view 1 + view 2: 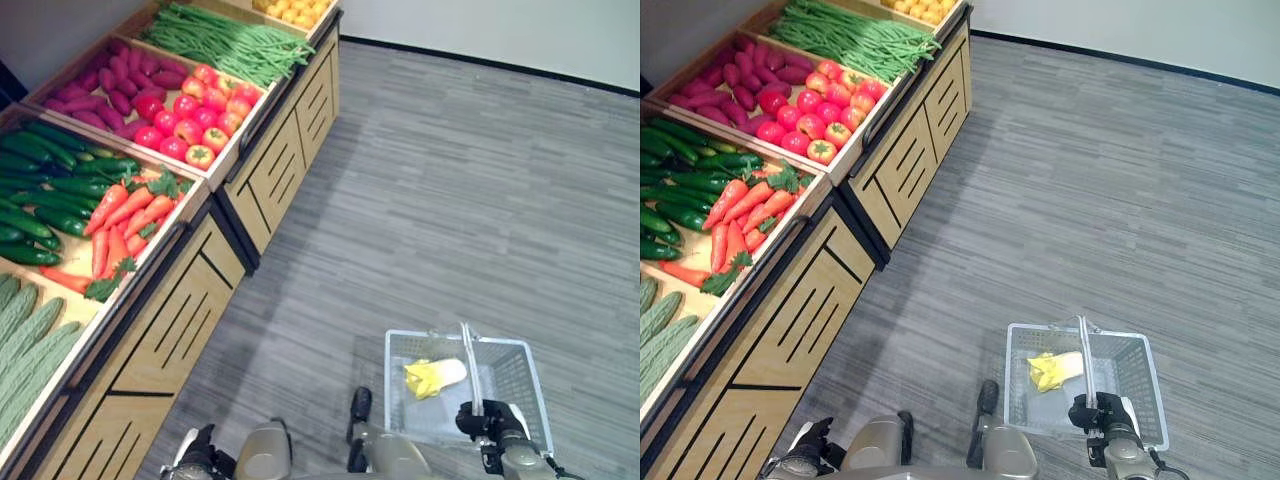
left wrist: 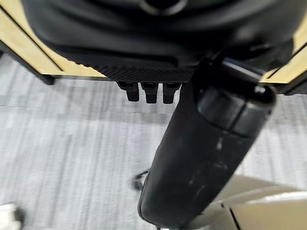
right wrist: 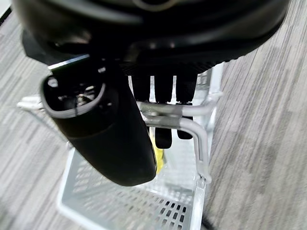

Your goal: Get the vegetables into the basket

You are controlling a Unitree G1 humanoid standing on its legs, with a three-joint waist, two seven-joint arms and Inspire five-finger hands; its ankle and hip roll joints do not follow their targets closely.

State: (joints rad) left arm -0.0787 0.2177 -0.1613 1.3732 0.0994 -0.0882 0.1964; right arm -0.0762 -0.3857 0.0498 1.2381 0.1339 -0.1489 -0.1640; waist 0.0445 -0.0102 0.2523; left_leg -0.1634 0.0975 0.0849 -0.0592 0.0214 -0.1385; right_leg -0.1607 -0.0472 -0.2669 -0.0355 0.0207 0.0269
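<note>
Already one pale yellow-green leafy vegetable point(image 1: 434, 377) lies inside the white plastic-mesh shopping basket point(image 1: 520, 380), its long axis running across the basket's width, under the raised metal handle point(image 1: 467, 362). The right hand point(image 1: 478, 417) carries that basket low over the grey floor point(image 1: 450, 200), its fingers point(image 3: 163, 88) curled round the handle. The remaining vegetables sit well apart from the basket, on its far left, in the wooden display stand point(image 1: 190, 310): orange carrots point(image 1: 125, 215) with leafy tops lying lengthwise toward the stand's front edge, dark green cucumbers point(image 1: 40, 190) beyond them, red tomatoes point(image 1: 195, 115) further along. The left hand point(image 1: 195, 452) hangs beside the stand's front, nearer the carrots than the right; its fingers point(image 2: 150, 91) look relaxed and hold nothing.
</note>
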